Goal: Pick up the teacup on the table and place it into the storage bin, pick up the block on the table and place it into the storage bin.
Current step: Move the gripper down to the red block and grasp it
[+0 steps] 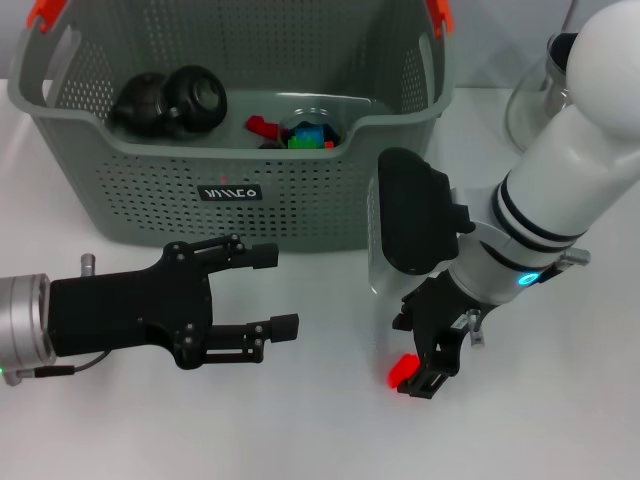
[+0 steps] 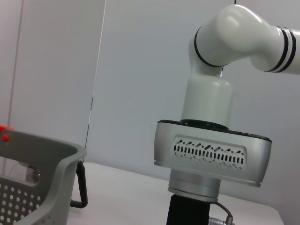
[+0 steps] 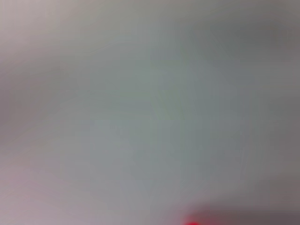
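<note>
A small red block (image 1: pixel 402 370) lies on the white table in front of the storage bin (image 1: pixel 150 190), a grey perforated basket with orange clips. My right gripper (image 1: pixel 424 374) points down at the block and is right against it; the right wrist view shows only a red sliver (image 3: pixel 192 222) of it. A dark teacup (image 1: pixel 197 95) lies on its side inside the bin beside another dark round thing (image 1: pixel 143 103). My left gripper (image 1: pixel 280 290) hovers open and empty well over the table, in front of the bin's left half. A bin corner (image 2: pixel 56 173) shows in the left wrist view.
Inside the bin a clear bowl (image 1: pixel 312 128) holds several coloured blocks. A clear glass vessel (image 1: pixel 530 100) stands on the table to the right of the bin, behind my right arm (image 1: pixel 570 180). The right arm shows mostly in the right half of the left wrist view.
</note>
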Robot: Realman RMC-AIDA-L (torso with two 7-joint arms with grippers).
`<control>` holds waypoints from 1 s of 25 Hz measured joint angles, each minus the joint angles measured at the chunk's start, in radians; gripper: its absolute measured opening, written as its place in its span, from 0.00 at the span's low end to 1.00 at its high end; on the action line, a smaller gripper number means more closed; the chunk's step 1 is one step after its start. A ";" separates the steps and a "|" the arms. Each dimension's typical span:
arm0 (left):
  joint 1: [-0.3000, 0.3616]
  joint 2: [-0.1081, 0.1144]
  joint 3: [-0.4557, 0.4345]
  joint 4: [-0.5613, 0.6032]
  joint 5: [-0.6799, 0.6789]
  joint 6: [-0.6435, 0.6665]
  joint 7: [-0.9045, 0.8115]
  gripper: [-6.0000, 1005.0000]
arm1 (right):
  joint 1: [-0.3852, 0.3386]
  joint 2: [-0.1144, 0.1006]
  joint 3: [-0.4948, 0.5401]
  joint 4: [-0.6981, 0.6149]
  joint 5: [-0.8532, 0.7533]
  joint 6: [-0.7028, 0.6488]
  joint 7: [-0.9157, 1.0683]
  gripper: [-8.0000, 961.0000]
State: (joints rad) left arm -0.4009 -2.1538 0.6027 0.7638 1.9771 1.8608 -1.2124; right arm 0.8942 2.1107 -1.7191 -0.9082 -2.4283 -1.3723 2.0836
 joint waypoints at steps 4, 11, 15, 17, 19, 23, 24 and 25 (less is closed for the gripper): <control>0.000 0.000 0.000 0.000 0.001 -0.002 -0.008 0.82 | 0.000 0.000 -0.034 0.007 0.017 0.029 0.001 0.83; -0.002 0.000 0.000 0.000 0.003 -0.006 -0.015 0.81 | -0.008 0.000 -0.049 0.010 0.023 0.055 0.002 0.83; -0.002 0.000 0.000 0.000 0.003 -0.007 -0.018 0.81 | -0.008 0.000 -0.057 0.020 0.023 0.061 0.002 0.83; -0.003 0.000 0.000 0.000 0.003 -0.008 -0.021 0.81 | -0.006 0.001 -0.059 0.024 0.023 0.063 0.003 0.82; -0.003 0.001 0.000 0.000 0.003 -0.010 -0.023 0.81 | -0.006 0.001 -0.061 0.025 0.023 0.063 0.003 0.82; -0.003 0.002 0.000 0.000 0.003 -0.013 -0.024 0.81 | -0.006 0.002 -0.064 0.025 0.032 0.064 0.003 0.68; -0.003 0.002 0.000 0.000 0.003 -0.015 -0.025 0.81 | -0.006 0.002 -0.065 0.025 0.034 0.065 0.003 0.64; -0.003 0.002 0.000 0.000 0.004 -0.018 -0.025 0.81 | -0.007 0.002 -0.067 0.025 0.035 0.065 0.003 0.62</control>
State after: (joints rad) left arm -0.4035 -2.1521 0.6027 0.7638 1.9807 1.8432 -1.2373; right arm 0.8875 2.1123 -1.7858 -0.8835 -2.3931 -1.3076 2.0862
